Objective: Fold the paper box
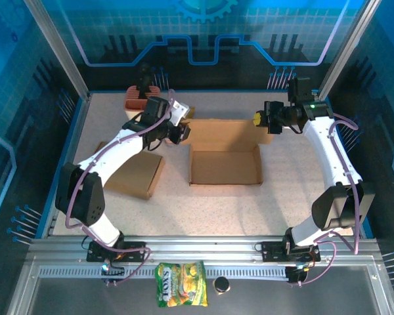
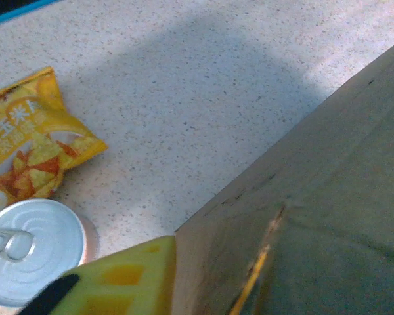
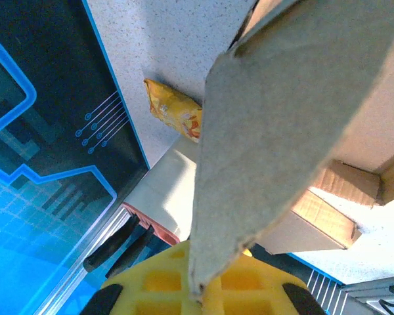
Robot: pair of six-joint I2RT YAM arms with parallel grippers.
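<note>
One two-o'clock flap (image 3: 282, 118) of the paper box (image 1: 224, 167) sits pinched in the right gripper (image 3: 200, 289) — left gripper (image 1: 182, 133), cropped, grip unreadable.

Two arms lean out from their bases, elbows bowed outward, wrists turned in to face each other. The left arm (image 1: 111, 152) bends forward and across, its left gripper (image 1: 181, 131) pointing toward its partner. One yellow finger (image 2: 121, 282) shows at the bottom of its wrist view, and how the jaws stand cannot be made out. The right arm (image 1: 329, 146) mirrors it, the right gripper (image 1: 257, 119) aimed back at the left one, yellow pads (image 3: 151, 282) pinched shut on a flap edge of the paper box (image 3: 282, 131).
</note>
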